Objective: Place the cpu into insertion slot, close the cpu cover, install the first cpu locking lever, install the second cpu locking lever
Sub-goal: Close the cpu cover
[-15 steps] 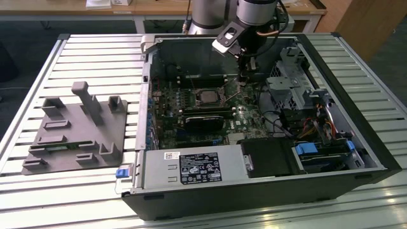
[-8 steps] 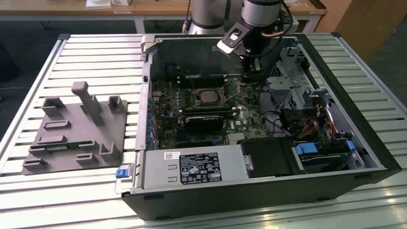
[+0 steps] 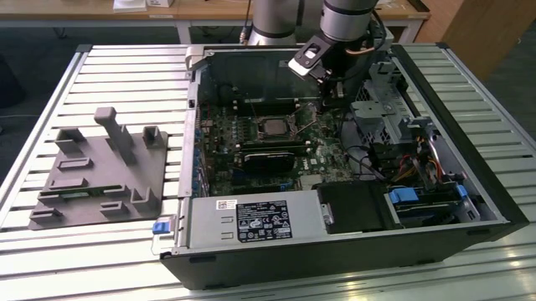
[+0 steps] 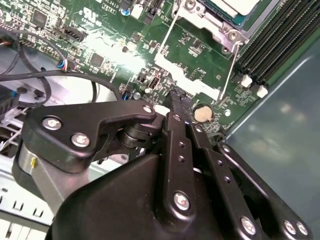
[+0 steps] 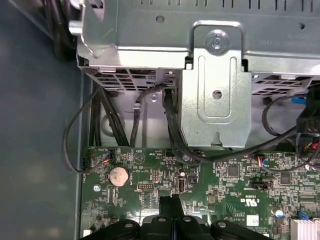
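Inside the open computer case (image 3: 335, 266), on the motherboard (image 3: 219, 147), we see the cpu (image 4: 242, 4) lying in the insertion slot (image 3: 260, 128). The cpu cover (image 4: 215, 20) seems to be open, swung up off it, while 1 wire locking lever (image 4: 167, 40) and the other wire locking lever (image 4: 230, 70) stand raised and unlatched. Toward the exterior view's right of the socket, the gripper (image 5: 171, 202) hangs low over the board, its fingers (image 5: 165, 210) clenched together with nothing between them. We judge the main risk to be the thin, springy wire. A closed fingertip could slide off it and strike the coin cell (image 5: 119, 176) or the small parts nearby. If the cover is not fully seated, forcing a lever down could also load the chip unevenly. Around the work, from the exterior view's left, a grey fixture block (image 3: 92, 182) sits well apart on the slatted table (image 3: 84, 266). The memory slots (image 4: 280, 40) run beside the socket. On the exterior view's right, the steel drive cage (image 5: 215, 85) and its black cables (image 5: 172, 130) crowd the arm's side of the board, leaving little room to swing.
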Robot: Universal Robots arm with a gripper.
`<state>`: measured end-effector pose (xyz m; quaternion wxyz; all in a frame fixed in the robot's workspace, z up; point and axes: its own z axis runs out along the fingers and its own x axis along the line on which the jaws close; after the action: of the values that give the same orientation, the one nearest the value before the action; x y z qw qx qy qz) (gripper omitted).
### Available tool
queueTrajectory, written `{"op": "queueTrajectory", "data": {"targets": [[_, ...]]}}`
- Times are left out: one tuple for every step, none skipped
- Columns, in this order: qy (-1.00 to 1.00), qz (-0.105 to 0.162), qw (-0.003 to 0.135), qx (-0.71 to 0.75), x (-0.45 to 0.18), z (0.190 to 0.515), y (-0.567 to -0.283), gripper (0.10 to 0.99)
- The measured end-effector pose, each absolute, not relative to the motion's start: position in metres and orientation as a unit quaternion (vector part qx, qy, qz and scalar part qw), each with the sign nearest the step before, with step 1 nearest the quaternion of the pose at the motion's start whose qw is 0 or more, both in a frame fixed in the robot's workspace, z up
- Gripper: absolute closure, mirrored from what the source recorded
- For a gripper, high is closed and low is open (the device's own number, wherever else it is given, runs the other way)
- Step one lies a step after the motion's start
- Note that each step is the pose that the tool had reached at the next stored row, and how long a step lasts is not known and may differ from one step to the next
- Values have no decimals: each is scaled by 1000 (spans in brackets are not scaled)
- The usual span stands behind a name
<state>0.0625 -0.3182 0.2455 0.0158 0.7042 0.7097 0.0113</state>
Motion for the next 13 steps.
{"op": "queueTrajectory", "data": {"targets": [[710,11,16,704,62,244,-318,980],[710,11,16,704,62,244,-318,980],[710,11,16,704,62,244,-318,980],[710,11,16,704,61,244,-318,980],[710,11,16,704,60,243,-318,980],[710,11,16,704,59,243,-318,980],[710,11,16,704,58,243,-318,980],[710,11,15,704,56,243,-318,980],[710,11,15,704,55,243,-318,980],[710,11,15,704,44,243,-318,980],[710,11,15,704,41,243,-318,980],[710,11,15,704,39,243,-318,980],[710,11,15,704,37,243,-318,980]]}}
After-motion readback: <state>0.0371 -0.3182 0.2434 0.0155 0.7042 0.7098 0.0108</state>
